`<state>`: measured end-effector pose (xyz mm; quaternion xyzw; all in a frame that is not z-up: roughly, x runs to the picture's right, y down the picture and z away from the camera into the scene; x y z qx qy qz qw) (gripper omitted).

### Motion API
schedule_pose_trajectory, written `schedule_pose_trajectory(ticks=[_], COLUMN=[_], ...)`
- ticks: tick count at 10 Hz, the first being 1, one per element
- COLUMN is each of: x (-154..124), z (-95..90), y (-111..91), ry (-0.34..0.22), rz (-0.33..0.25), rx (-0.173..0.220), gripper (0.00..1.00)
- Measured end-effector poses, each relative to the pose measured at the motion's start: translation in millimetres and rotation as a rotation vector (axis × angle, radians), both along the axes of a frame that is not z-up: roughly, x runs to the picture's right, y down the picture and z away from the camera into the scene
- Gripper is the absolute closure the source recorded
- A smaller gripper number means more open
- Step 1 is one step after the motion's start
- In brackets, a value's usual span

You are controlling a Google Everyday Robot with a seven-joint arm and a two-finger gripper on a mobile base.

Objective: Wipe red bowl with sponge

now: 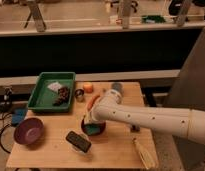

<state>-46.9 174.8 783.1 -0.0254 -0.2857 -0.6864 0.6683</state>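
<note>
The red bowl (89,131) sits on the wooden table near its front middle, partly covered by my arm. Its front half shows. A teal-blue patch, the sponge (98,129), shows inside the bowl right under my gripper (89,120). The gripper points down into the bowl from the right, at the end of the white arm (146,119). Whether it holds the sponge is hidden.
A larger purple bowl (29,131) stands at front left. A dark rectangular block (78,141) lies just in front of the red bowl. A green tray (46,102) is at back left, with an orange object (88,87) and a grey can (116,89) to its right. A yellowish object (144,152) lies front right.
</note>
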Motion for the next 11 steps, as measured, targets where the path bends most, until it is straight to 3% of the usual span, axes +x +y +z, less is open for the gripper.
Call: schedule_pose_trajectory(ticks=[3, 6, 9, 11], x=[28, 45, 39, 21], z=[0.5, 18.7, 29.4, 31.2], y=[-2, -24, -34, -33], ry=[0.044, 0.094, 0.093, 0.063], rz=[0.027, 0.060, 0.072, 0.072], rx=[0.009, 0.036, 0.053, 0.053], gripper=[1.00, 1.00, 1.00, 1.00])
